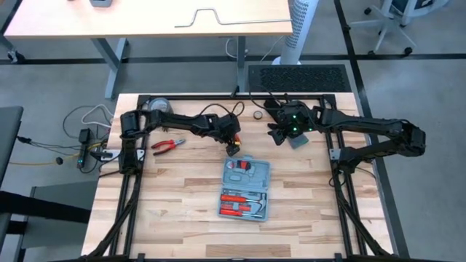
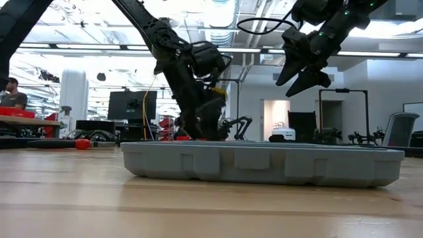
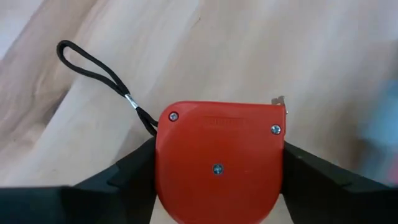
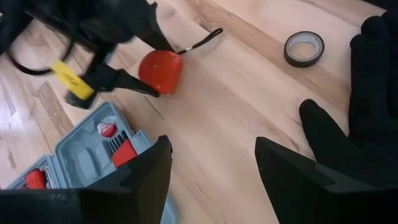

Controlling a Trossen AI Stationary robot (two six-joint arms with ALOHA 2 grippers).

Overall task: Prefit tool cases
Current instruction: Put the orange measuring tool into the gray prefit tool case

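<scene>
The left gripper (image 3: 217,186) held a red tape measure (image 3: 217,162) just beyond the open tool case (image 1: 245,189); its fingers (image 3: 124,180) pressed both sides. The right gripper (image 4: 211,168) hung wide open above the table's (image 1: 182,218) far right part, near a black glove (image 4: 367,106).

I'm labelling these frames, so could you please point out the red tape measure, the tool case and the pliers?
Red tape measure (image 3: 217,162): left wrist view, middle of its red side, held in the left claw.
Tool case (image 1: 245,188): high view, centre of the open tray.
Pliers (image 1: 167,145): high view, red handles near the joint.
</scene>
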